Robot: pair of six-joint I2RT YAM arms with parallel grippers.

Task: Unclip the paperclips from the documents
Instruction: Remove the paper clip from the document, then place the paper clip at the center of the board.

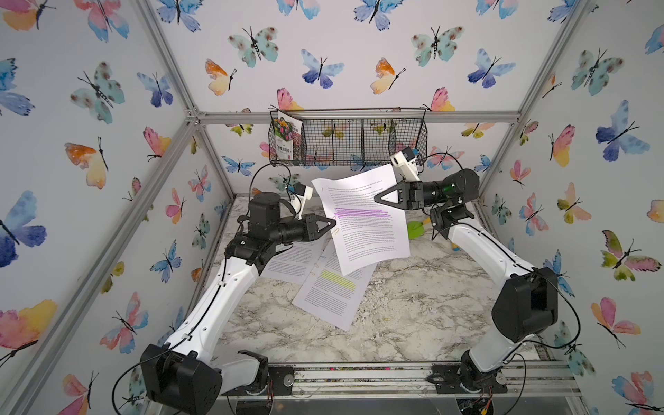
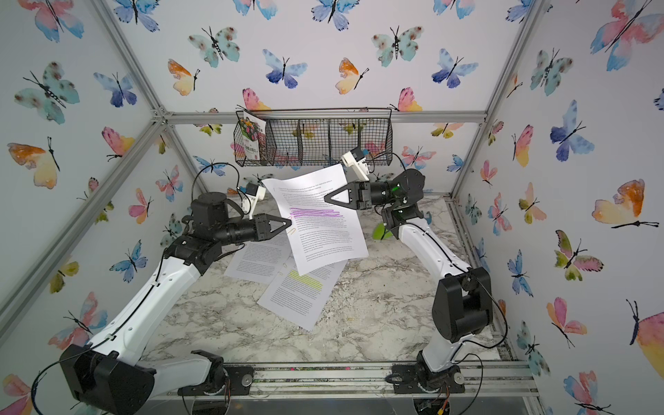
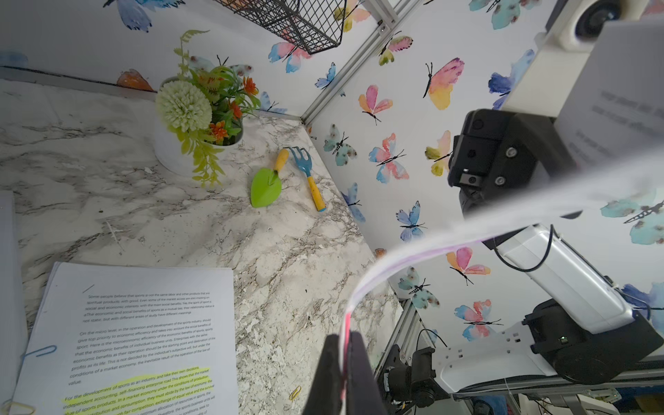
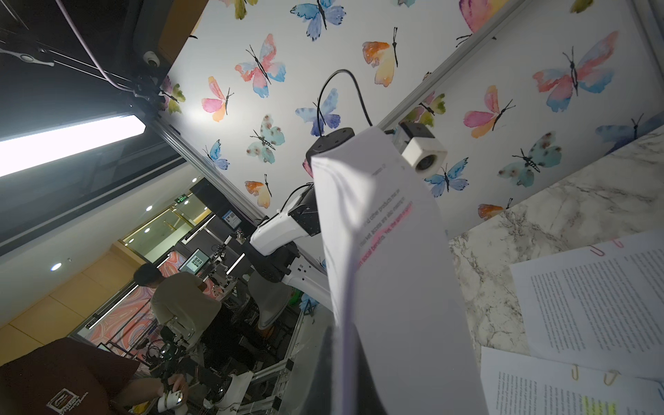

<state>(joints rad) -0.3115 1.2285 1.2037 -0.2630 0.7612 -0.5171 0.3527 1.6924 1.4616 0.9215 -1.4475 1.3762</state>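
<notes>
Pulling the pink paperclip (image 3: 346,325) straight off the sheet's edge looks best; the left end effector (image 1: 334,223) is clenched on it; the right end effector (image 1: 376,198) grips the purple-marked document (image 1: 366,233), held above the table (image 1: 413,305); a slow pull should spare the paper.

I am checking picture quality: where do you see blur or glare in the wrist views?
Left wrist view: the lifted white purple-highlighted printed document is a blurred streak near the lens, the white yellow-highlighted document is sharp. Right wrist view: the long tube lamp burns out white.
</notes>
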